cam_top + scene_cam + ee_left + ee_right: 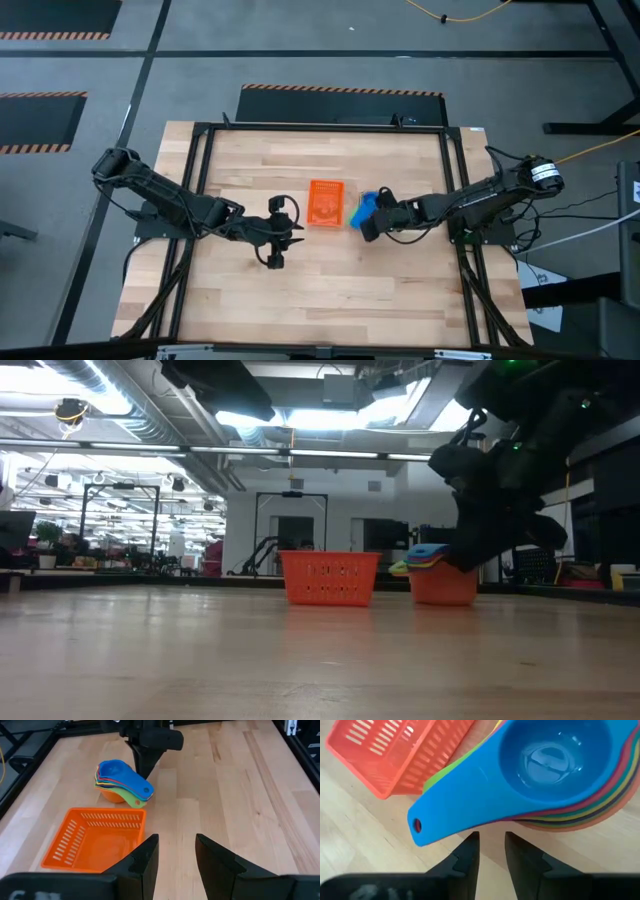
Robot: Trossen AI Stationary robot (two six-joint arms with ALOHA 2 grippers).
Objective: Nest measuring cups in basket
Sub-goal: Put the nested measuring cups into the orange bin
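Note:
The measuring cups (365, 207) sit nested in one stack, blue on top and orange at the bottom (437, 575), on the table just right of the basket (325, 202). The orange mesh basket (95, 840) holds nothing. My right gripper (491, 840) is right beside the stack, on its right near side. Its fingers are a narrow gap apart, just short of the top blue cup's handle (450, 815), and hold nothing. My left gripper (176, 845) waits open left of the basket and nearer than it, above the table.
Bare wooden table top (330, 290) lies near of the basket and stack. A black metal frame (455, 180) runs along the table's edges. The stack's handles (137, 795) fan out toward the basket's corner.

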